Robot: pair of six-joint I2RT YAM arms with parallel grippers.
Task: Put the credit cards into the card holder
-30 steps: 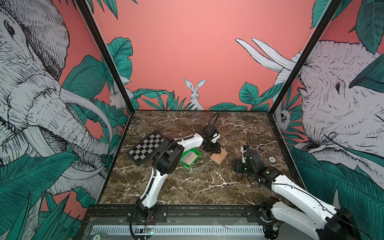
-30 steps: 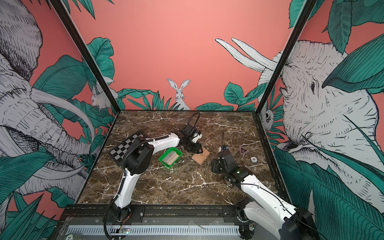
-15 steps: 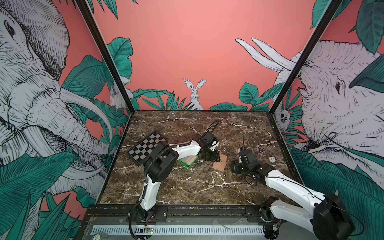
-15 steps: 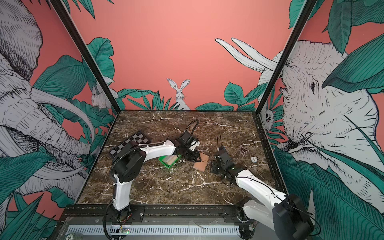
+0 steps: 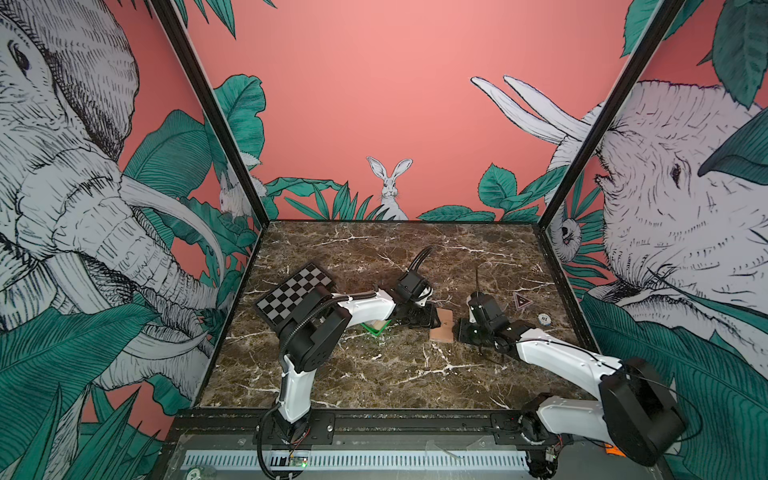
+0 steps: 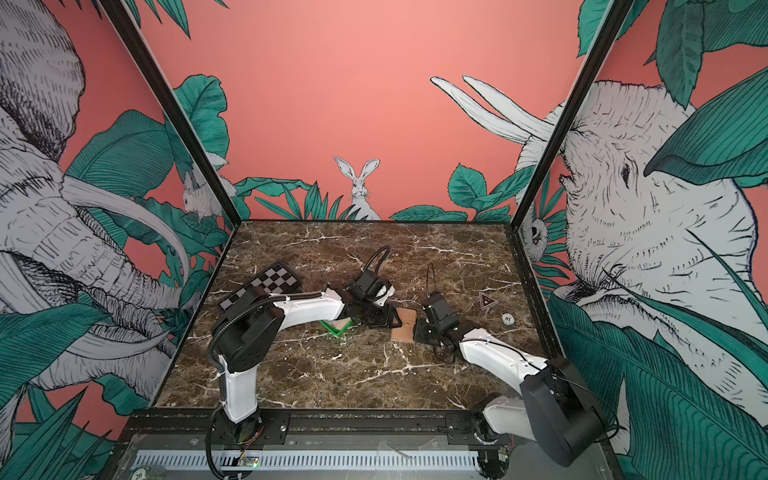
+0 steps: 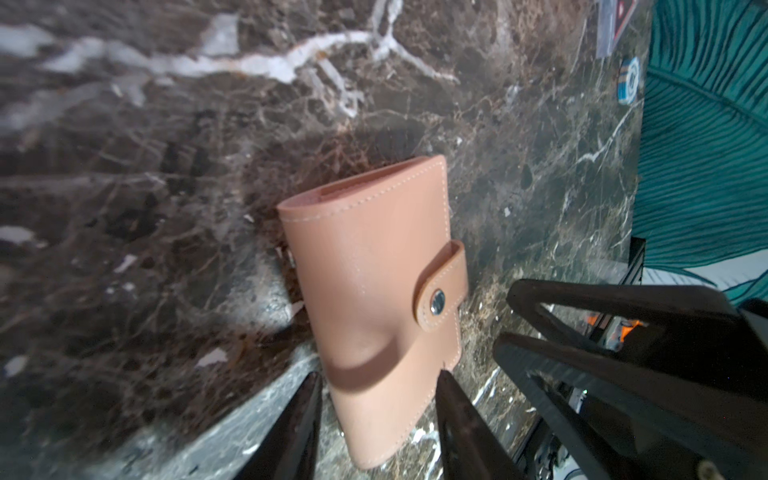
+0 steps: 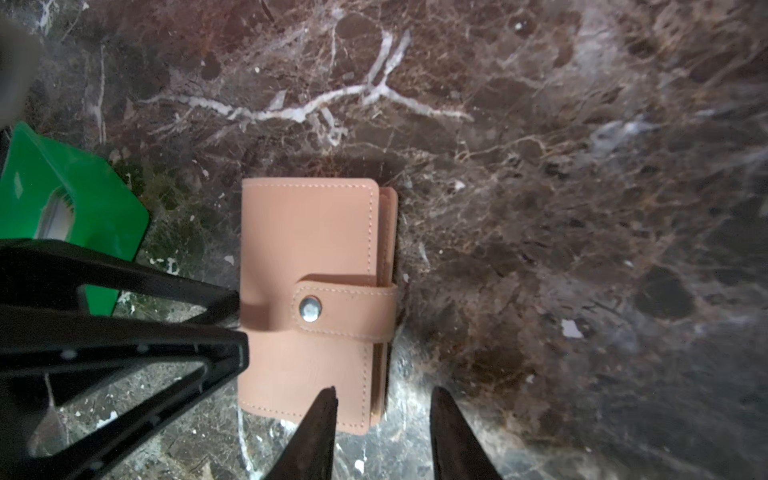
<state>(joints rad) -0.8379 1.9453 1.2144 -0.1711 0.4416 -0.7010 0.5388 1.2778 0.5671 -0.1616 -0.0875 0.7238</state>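
Evidently both part-open grippers, left gripper (image 7: 378, 415) and right gripper (image 8: 382, 419), straddled the snapped-shut card holder (image 8: 307, 291) without gripping, likely to steady it for unsnapping.

Centre: the card holder (image 5: 441, 327) lies flat and snapped shut on the marble table (image 5: 374, 374), hemmed in by the left gripper (image 5: 428, 322) at one long side and the right gripper (image 5: 464, 332) at the opposite side.
Left of it: the green tray (image 5: 376, 327) sits close beside the card holder, mostly under the left arm (little room between them).
Far-left corner: the checkered board (image 5: 295, 293) takes up that part.
Right edge: a triangular sticker (image 5: 522, 300) and a small round token (image 5: 544, 319), both low.
Front half: bare marble, open between the two arm bases.
Back strip: bare marble to the rear wall.
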